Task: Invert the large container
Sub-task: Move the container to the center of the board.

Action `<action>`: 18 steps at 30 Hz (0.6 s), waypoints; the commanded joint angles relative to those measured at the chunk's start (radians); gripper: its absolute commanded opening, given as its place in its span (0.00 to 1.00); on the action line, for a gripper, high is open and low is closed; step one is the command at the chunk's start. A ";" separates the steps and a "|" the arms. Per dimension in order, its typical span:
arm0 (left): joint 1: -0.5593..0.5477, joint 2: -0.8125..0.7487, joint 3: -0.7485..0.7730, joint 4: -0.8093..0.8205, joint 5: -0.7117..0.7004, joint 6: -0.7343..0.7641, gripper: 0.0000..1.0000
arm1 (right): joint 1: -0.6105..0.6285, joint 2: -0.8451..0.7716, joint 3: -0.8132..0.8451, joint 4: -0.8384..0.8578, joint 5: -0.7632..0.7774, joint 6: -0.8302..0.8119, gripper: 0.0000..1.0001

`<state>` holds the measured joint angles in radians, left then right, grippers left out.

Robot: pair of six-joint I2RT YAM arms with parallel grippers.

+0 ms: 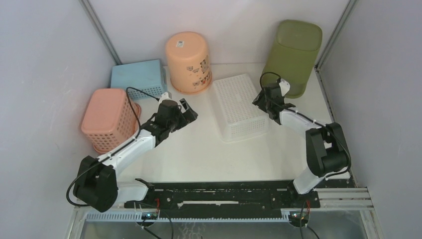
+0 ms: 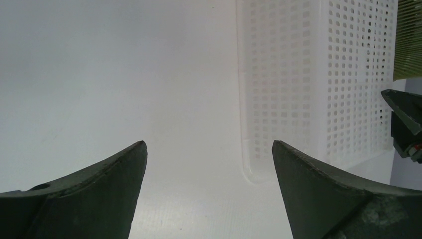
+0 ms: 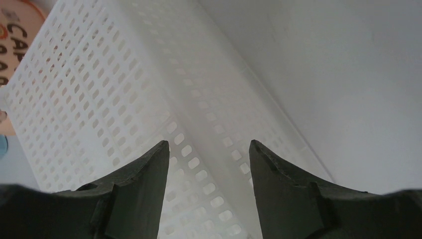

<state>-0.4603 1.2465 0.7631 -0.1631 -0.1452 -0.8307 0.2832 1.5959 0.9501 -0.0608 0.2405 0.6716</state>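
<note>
Wrist views settle both grips. The left jaws are at their widest with nothing between them, over bare worktop [image 2: 124, 74]. The right jaws are partly open, also empty, and hover above the long edge of the white basket [image 3: 99, 99]. My left wrist camera also catches the basket's side wall [image 2: 308, 74] and, past it, a strip of the bin's green side [image 2: 408, 40]. Only the top view gives me the whole bin [image 1: 293, 55]. It sits at the far right corner of the worktop, a solid face towards the camera, just beyond the right jaws. The basket [image 1: 239, 107] lies between the two arms.
</note>
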 commanded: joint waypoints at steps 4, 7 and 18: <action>-0.012 0.051 0.107 0.056 0.017 0.000 1.00 | -0.070 0.188 0.142 -0.164 0.038 0.039 0.66; -0.011 0.048 0.113 0.048 0.009 0.007 1.00 | -0.072 0.244 0.213 -0.136 0.044 0.057 0.66; -0.012 -0.026 0.106 0.010 -0.016 0.031 1.00 | -0.084 0.069 0.301 -0.023 -0.105 -0.123 0.74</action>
<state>-0.4656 1.2827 0.8120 -0.1574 -0.1463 -0.8257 0.2081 1.8675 1.3048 -0.1127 0.1741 0.6407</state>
